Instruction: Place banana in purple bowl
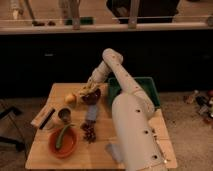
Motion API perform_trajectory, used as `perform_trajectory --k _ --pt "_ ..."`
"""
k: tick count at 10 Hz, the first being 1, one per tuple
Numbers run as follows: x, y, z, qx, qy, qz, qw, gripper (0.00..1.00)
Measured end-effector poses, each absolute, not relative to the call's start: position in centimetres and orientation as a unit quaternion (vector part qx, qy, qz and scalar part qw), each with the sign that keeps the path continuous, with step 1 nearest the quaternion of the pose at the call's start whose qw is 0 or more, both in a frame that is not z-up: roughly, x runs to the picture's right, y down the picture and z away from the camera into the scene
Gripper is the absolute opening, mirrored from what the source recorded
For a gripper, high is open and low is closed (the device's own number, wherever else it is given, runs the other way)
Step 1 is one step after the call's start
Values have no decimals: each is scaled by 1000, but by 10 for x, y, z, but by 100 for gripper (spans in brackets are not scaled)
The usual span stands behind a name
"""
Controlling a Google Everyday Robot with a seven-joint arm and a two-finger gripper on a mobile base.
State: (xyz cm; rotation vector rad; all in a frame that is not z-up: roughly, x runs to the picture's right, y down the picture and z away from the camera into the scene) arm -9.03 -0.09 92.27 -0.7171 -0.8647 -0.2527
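One gripper (90, 89) hangs just above the purple bowl (92, 96) on the worktop (102, 135), its jaws opening to release the banana (86, 90), seemingly positioned so the fruit drops inside.

Single high view from behind arm (131, 115), looking down at table (42, 150); gripper (88, 90) at far side.

The gripper (89, 90) is seen only as a blur at the far side of the table (47, 150), over the purple bowl (92, 96). The banana (86, 91) is partly hidden there. The arm's near end (132, 140) is cut off by the bottom edge.
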Motion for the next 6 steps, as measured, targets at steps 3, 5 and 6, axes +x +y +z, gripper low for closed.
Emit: perform_trajectory --k 3,5,6 --pt "-86 -3 924 -339 -410 -112 840 74" --pt "-80 -3 927 -339 -409 -106 840 80" --pt "-79 -3 927 -340 -410 -104 840 80"
